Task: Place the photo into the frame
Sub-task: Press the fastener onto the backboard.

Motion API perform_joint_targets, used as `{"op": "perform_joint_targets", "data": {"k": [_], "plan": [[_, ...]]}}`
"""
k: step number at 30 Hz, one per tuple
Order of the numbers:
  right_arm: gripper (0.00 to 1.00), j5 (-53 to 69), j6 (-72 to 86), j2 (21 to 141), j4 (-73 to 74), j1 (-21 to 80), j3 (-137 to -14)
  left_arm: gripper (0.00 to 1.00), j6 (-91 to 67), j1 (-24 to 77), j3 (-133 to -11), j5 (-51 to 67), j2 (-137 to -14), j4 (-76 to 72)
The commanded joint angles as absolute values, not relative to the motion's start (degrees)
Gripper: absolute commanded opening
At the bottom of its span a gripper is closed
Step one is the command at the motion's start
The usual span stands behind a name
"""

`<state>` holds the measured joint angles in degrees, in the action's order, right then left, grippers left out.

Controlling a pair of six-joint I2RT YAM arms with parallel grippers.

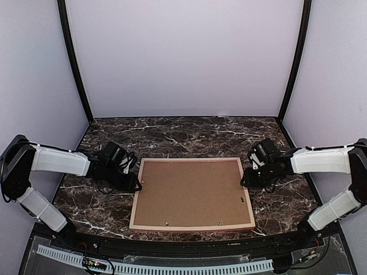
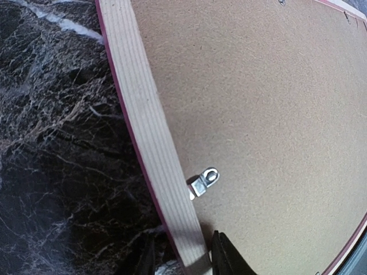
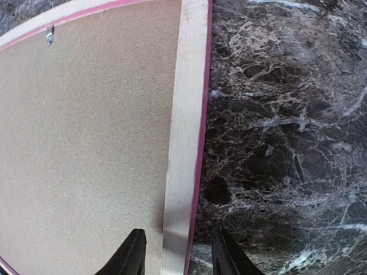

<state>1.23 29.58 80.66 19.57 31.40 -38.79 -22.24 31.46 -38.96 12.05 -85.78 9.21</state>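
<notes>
Straddling side rails of the frame (image 3: 186, 114), left end effector (image 2: 183, 256) and right end effector (image 3: 179, 252), both spread

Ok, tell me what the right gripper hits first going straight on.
Most likely the pale side rail of the frame, which runs between the fingers of the open right gripper; depth is unclear.

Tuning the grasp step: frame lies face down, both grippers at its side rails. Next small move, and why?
Probably close the right gripper on the frame: it straddles the right rail with gaps on both sides, so nothing is held there. The left gripper sits snug on its rail; grip unclear.
</notes>
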Motion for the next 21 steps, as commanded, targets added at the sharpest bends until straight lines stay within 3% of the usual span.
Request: {"op": "perform_joint_targets", "data": {"k": [1,8,21], "plan": [[0.46,1.67,30.72,76.67,19.43,31.55,-37.66,0.33,-23.88,31.73,-37.29,12.77,-85.15,9.01],[0.54,4.74,33.31,72.32,18.21,33.35,-33.41,0.29,-27.81,31.85,-35.42,14.24,-85.3,5.46],[0.56,2.93,35.76,70.22,19.06,39.54,-28.94,0.26,-28.96,32.41,-35.38,13.9,-86.08,4.82]]}}
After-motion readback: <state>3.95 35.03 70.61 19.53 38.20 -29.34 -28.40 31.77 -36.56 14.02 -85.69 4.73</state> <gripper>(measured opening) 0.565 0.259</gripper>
